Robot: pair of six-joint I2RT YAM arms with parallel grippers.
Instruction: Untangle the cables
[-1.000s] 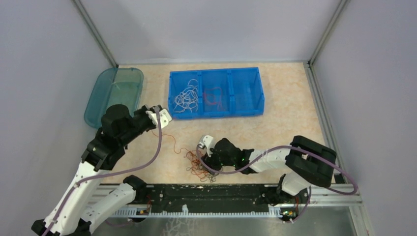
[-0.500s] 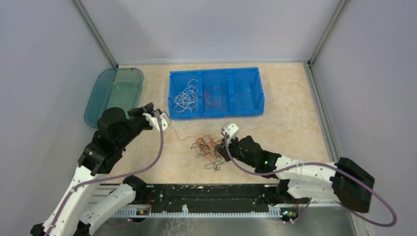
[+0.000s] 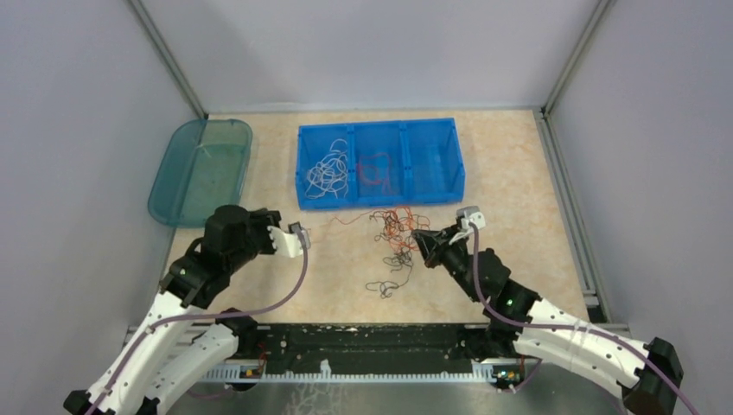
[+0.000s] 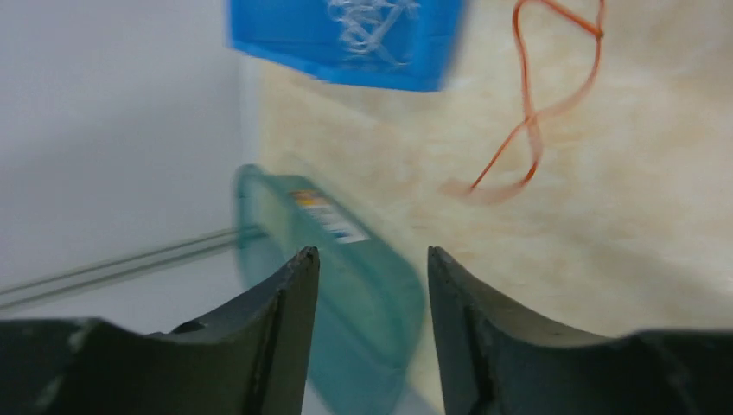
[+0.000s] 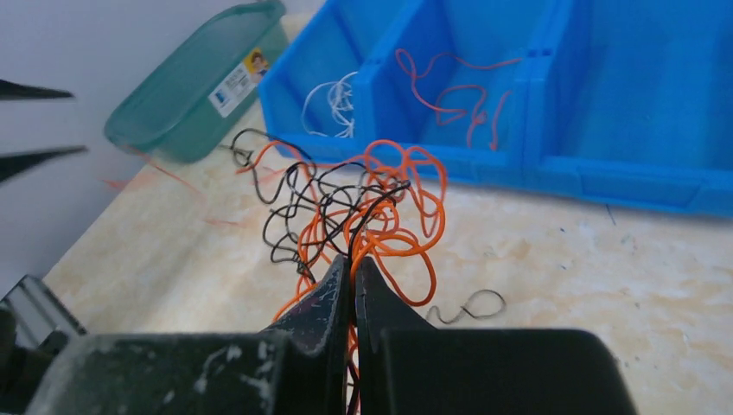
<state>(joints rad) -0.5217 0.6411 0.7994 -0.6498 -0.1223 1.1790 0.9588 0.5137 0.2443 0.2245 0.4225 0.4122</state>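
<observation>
The cables form a tangle of thin orange and black wires in front of the blue bin. My right gripper is shut on black and orange strands of this tangle, its jaws pressed together. One orange strand trails left toward my left gripper. That gripper is open with nothing between its fingers; the orange strand is in the air beyond them, apart. A loose black wire lies nearer the arms.
The blue three-compartment bin holds white wires on the left and orange ones in the middle. A teal translucent container lies at far left, close ahead of the left fingers. Grey walls enclose the table.
The right gripper shut on the tangle and dragged it right and toward the bin. The left gripper drew back toward the near edge and opened, letting the orange strand go.
</observation>
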